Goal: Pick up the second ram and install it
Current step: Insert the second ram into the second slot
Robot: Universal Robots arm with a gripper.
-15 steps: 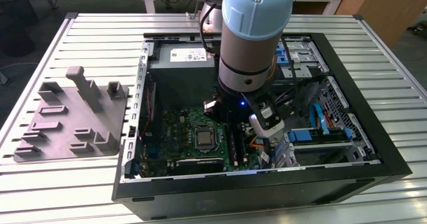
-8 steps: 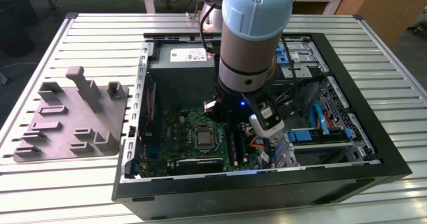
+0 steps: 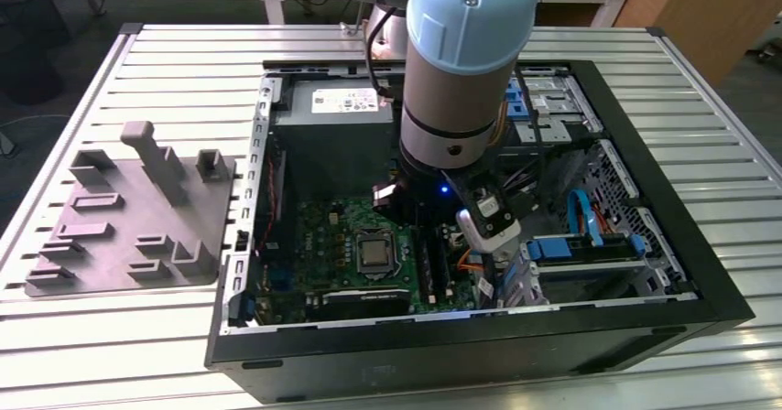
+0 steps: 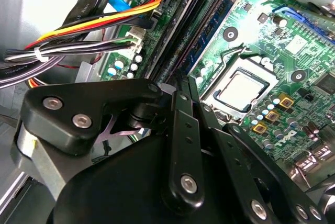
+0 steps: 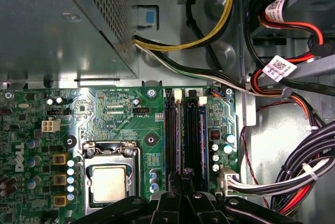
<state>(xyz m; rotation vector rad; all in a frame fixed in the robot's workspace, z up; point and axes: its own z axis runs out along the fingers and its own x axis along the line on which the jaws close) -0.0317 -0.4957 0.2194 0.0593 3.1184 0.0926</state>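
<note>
**K:** Second ram (image 5: 178, 135) is standing on edge along a slot rail, on the side nearer the CPU (image 5: 110, 182).
**M:** Jaws?
**K:** Gripper (image 5: 181, 179) is sitting at the stick's near end. The jaws are pinching down to a thin gap and look clamped on the stick; the contact itself is hiding behind the fingers (image 4: 180, 130).
**M:** Surroundings?
**K:** Green motherboard (image 5: 120, 109) is lying underneath. A cable bundle (image 5: 293, 177) is hanging just beside the slots, clear of the gripper.
**M:** Wider?
**K:** The arm (image 3: 471, 62) is reaching down into the open black case (image 3: 489, 337). The grey fixture tray (image 3: 123, 218) is sitting on the exterior view's left, on the slatted metal table (image 3: 123, 355).
</note>
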